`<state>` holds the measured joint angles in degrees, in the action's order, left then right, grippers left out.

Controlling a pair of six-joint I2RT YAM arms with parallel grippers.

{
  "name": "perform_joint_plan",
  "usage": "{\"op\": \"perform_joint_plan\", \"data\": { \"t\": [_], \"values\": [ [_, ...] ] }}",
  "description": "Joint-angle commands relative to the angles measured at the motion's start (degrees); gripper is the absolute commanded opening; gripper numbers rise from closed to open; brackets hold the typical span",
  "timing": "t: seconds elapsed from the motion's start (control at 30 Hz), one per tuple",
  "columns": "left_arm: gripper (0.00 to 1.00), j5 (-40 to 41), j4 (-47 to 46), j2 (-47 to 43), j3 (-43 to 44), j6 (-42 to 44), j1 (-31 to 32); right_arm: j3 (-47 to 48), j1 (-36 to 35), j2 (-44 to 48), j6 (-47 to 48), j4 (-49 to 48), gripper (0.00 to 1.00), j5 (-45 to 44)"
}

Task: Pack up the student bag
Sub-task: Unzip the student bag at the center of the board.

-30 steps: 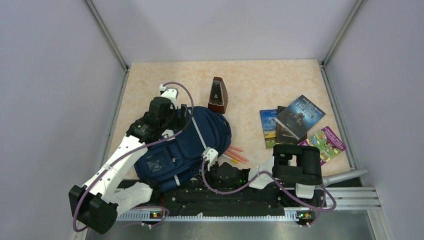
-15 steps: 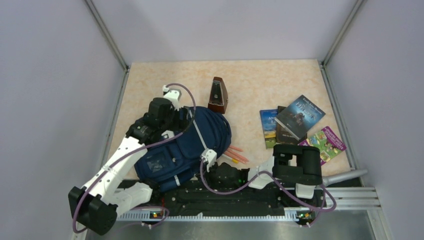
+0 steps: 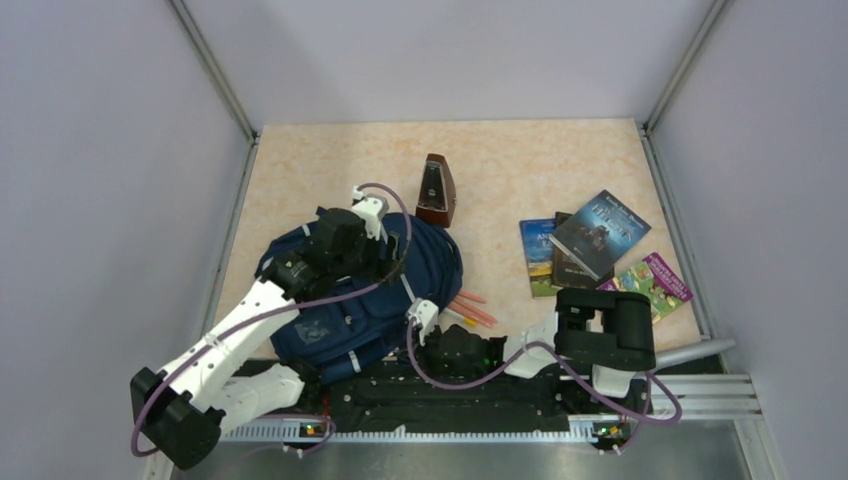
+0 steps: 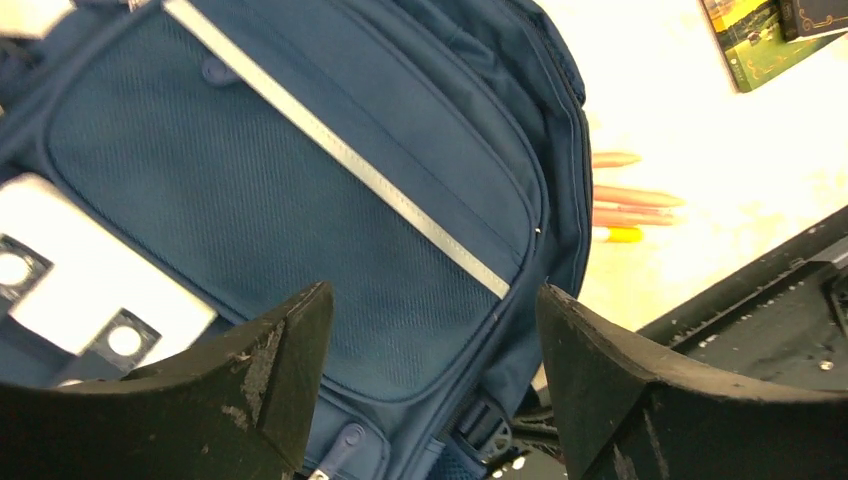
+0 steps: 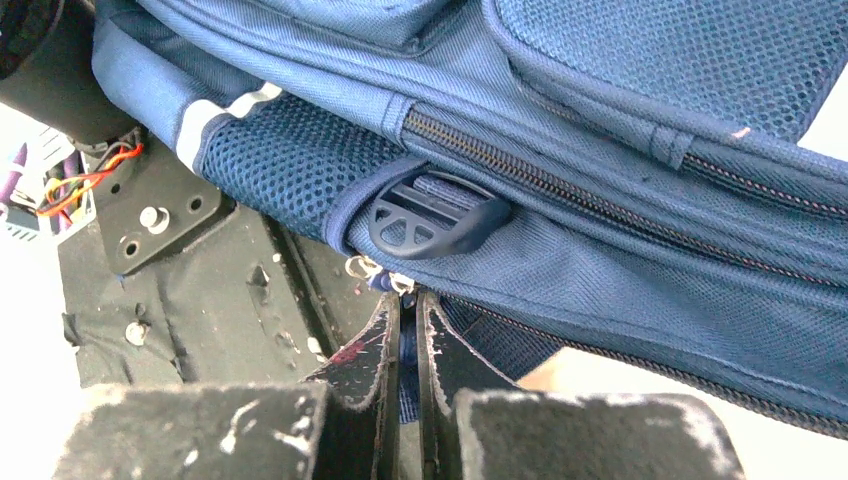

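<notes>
Lying flat in the near-left quarter of the pale, speckled worktop [image 3: 520,165], the student bag [image 3: 345,325] is the largest item; its near end reaches the near edge beside the arm bases. The left arm reaches over the bag. The left gripper [image 4: 432,296] hangs above the navy mesh front pocket, jaws spread wide with nothing between them, and a light-grey stripe crosses the fabric below it. The right gripper [image 5: 408,300] sits low at the near edge by the bag's near-right corner. Its jaws are pressed together on a thin blue tab [image 5: 406,345] that hangs from the bag just under a black plastic buckle [image 5: 435,215] and a closed zip line. Overlapping books [image 3: 598,235] lie toward the right edge, well apart from the bag. A brown metronome [image 3: 436,190] stands upright just beyond the bag's far end, near the middle of the worktop. Orange pencils [image 3: 472,308] lie on the worktop just beside the bag's right side, between bag and books.
</notes>
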<state>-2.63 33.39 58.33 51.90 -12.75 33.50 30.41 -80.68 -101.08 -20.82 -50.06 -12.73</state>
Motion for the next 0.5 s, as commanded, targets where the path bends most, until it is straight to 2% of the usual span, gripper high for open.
{"op": "perform_joint_plan", "data": {
  "t": [0.0, 0.23, 0.33, 0.47],
  "values": [
    [0.78, -1.65, -1.64, -5.55, -5.85, -12.37, 0.63, -2.26, 1.28, 2.68, -1.99, -2.35, 0.0, 0.12],
    [0.72, -4.05, -7.99, -13.11, -19.3, -22.25, 3.77, -4.69, 3.33, 3.23, -4.49, -5.08, 0.0, 0.53],
    [0.71, -4.44, -10.3, -16.06, -21.92, -23.84, 5.91, -5.32, 4.22, 3.18, -5.47, -6.14, 0.0, 0.71],
    [0.7, -1.19, -10.45, -15.66, -23.34, -24.41, 10.53, -6.31, 5.05, 3.54, -6.57, -7.64, 0.0, 0.08]
  ]
}}
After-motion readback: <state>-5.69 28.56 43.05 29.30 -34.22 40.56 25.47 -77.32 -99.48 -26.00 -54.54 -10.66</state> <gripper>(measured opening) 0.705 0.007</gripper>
